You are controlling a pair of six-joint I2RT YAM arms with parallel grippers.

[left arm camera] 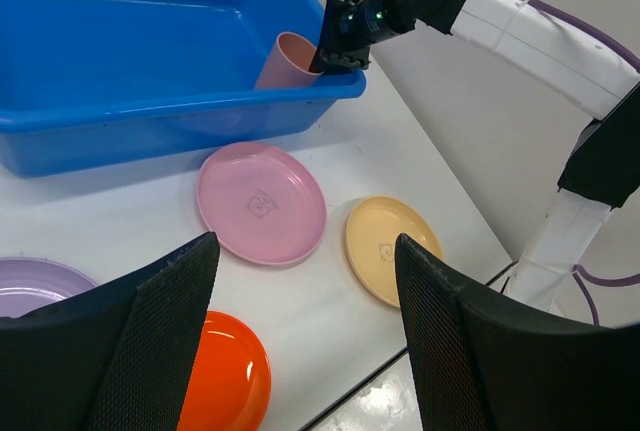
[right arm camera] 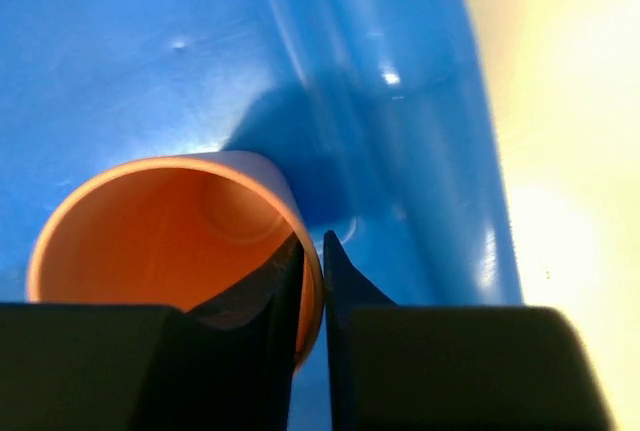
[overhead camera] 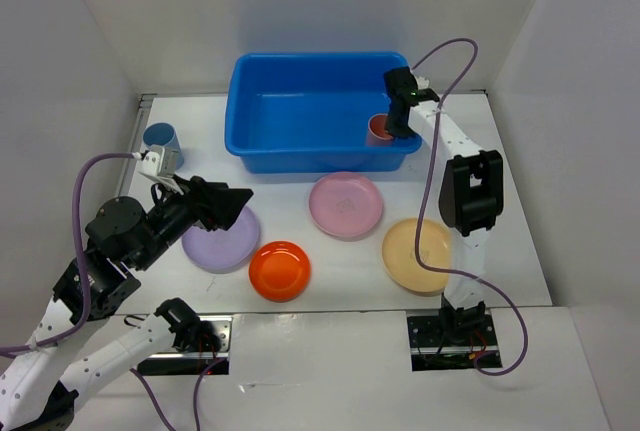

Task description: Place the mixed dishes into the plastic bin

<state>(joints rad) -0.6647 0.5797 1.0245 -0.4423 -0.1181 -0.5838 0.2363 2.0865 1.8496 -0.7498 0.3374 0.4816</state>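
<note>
Right gripper (overhead camera: pixel 392 129) is clenched on the salmon-pink cup (overhead camera: pixel 378 129), pinching its wall: in the right wrist view one finger is inside the mouth and one outside, with the rim between them. The cup sits inside the blue bin (overhead camera: pixel 320 161), at the bin's 4 o'clock corner in the top view. The gripper meets it from the cup's 3 o'clock side. In the left wrist view the cup (left arm camera: pixel 285 59) is tilted, with its mouth end up at the gripper (left arm camera: pixel 335 51) and showing above the bin's near wall. Can't tell if its base touches the bin floor.

Left gripper (overhead camera: pixel 235 201) is spread wide and holding nothing, hanging over the 1 o'clock edge of the lavender plate (overhead camera: pixel 215 246).

The other dishes are on the table outside the bin:
- light-blue cup (overhead camera: pixel 160 138), at 9 o'clock from the bin
- pink plate (overhead camera: pixel 346 204), just at 6 o'clock of the bin
- orange plate (overhead camera: pixel 280 271), at 7 o'clock of the pink plate
- tan-yellow plate (overhead camera: pixel 415 254), at 4 o'clock of the pink plate

All are well apart from the right gripper.
</note>
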